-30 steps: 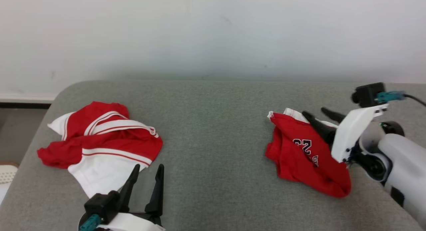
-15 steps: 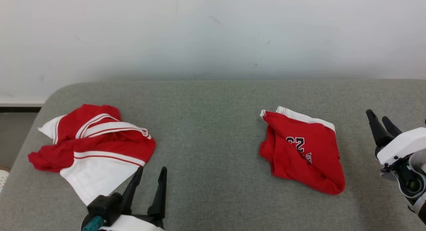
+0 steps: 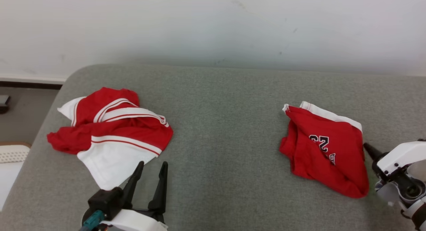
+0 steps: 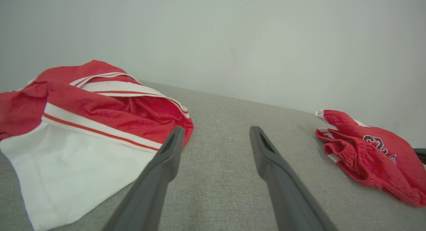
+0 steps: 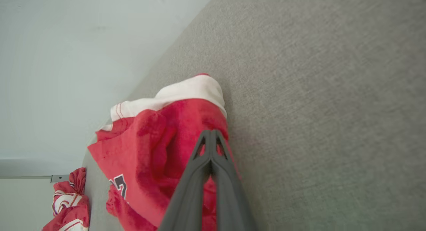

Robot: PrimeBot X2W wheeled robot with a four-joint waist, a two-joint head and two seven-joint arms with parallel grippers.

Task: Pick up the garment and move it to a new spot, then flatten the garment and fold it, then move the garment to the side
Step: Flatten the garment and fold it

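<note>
Two garments on the cushion (image 3: 219, 124): loosely folded shorts (image 3: 324, 151) at right, still rumpled; crumpled garment (image 3: 113, 131) at left. Right gripper (image 3: 366, 146) pinched closed at the edge of the shorts, perhaps on a thin fold. Left gripper (image 3: 152, 163) spread wide, empty, poised near the crumpled garment.

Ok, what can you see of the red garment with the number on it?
The red garment is soft fabric with a white band along its far edge and dark, white-outlined digits. It lies loosely folded and rumpled on the grey cushion. The shut right gripper sits at its right edge; contact is unclear.
</note>
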